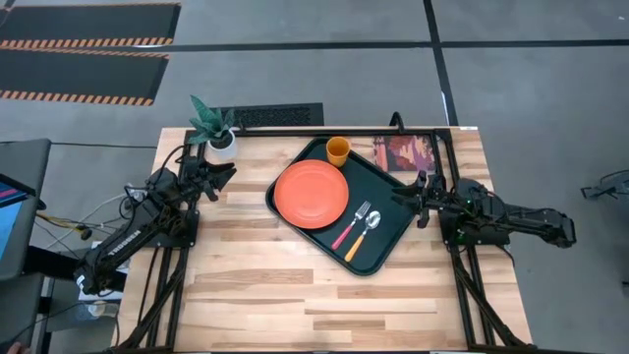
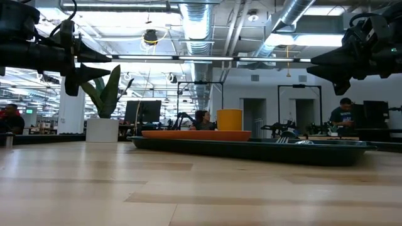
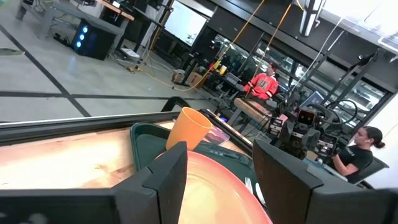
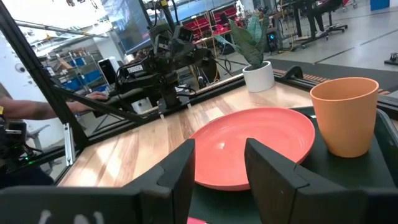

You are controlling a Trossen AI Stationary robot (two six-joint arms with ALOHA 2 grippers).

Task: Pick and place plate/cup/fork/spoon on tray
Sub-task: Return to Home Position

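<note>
The dark tray (image 1: 388,241) lies on the table's middle right. On it rest the orange-red plate (image 1: 312,194), the orange-yellow cup (image 1: 337,150) upright at its far corner, the pink-handled fork (image 1: 351,225) and the orange-handled spoon (image 1: 362,236). My left gripper (image 1: 225,175) is open and empty above the table, left of the tray. My right gripper (image 1: 405,195) is open and empty above the tray's right edge. The plate (image 4: 252,146) and cup (image 4: 344,115) also show in the right wrist view.
A potted plant in a white pot (image 1: 220,135) stands at the table's far left. A reddish picture book (image 1: 405,154) lies at the far right, beside the tray. Bare wood (image 1: 295,295) fills the near half of the table.
</note>
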